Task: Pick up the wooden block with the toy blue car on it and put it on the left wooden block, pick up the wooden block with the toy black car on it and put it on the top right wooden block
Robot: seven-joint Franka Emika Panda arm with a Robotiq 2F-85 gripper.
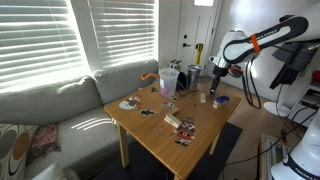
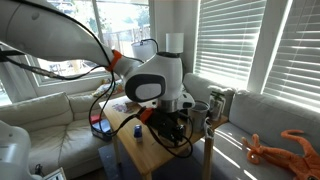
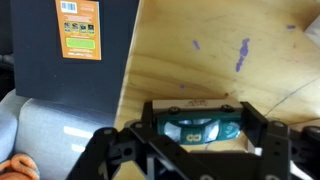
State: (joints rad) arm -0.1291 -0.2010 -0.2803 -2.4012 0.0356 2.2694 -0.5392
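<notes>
In the wrist view my gripper [image 3: 203, 128] is wide open around a pale wooden block [image 3: 190, 105] that lies on the table. A teal-blue toy car [image 3: 205, 130] with pale windows lies lengthwise on that block, between the two fingers [image 3: 256, 125]. In both exterior views the gripper [image 1: 213, 92] [image 2: 178, 128] is down at the table's surface near the cups. A tiny bright-blue thing [image 2: 138, 131] [image 1: 220, 100] sits on the table just beside it. Small wooden blocks [image 1: 172, 121] [image 1: 186, 131] lie nearer the table's middle. No black car can be made out.
The wooden table [image 1: 165, 150] stands against a grey sofa [image 1: 50, 105]. Cups [image 1: 166, 80] and a dark bottle [image 1: 197, 52] crowd its far end, with dark flat items [image 1: 128, 103] near the sofa side. A dark flat thing with an orange printed piece on it lies past the table's edge.
</notes>
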